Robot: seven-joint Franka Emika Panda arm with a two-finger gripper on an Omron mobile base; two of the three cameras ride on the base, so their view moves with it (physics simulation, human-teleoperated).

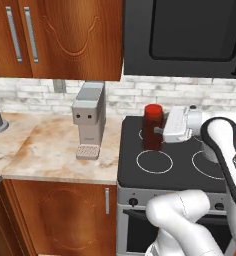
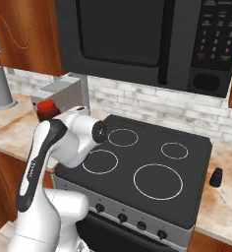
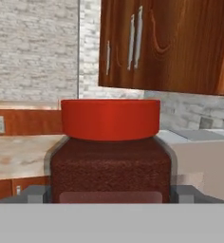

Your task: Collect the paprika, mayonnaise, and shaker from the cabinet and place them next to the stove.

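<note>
Left base view, left to right: wall cabinet [image 1: 55, 37] fills the upper left, doors closed, metal handles. Below it the marble counter [image 1: 45, 150] with a grey coffee machine [image 1: 89, 120] at centre-left, against the brick backsplash. Stove [image 1: 170, 165] takes the centre and right; microwave [image 1: 185, 35] hangs above it, upper right. Paprika [image 1: 153, 126] is held upright in the gripper, in the air over the stove's left part, red lid up. Gripper [image 1: 157, 131] comes in horizontally from the right, right at the jar's side.

Right base view: paprika [image 2: 47, 110] is at left-middle, mostly hidden behind the white arm, lid visible. Coffee machine [image 2: 59, 93] is just behind it. Stove [image 2: 137, 162] is at centre, four white rings, knobs along the silver front. Shaker [image 2: 216, 177] sits at the right edge on the counter [image 2: 221, 202], just beside the stove's right side, well apart from the paprika.

Hand view: paprika [image 3: 110, 152] is dead centre and very close, red lid above the dark body. Fingers [image 3: 35, 193] stand apart, one on each side of the jar near the bottom of the frame. Jaws are wide, bracketing the jar; the pads hold the glass. Cabinet [image 3: 171, 42] doors are upper right.
</note>
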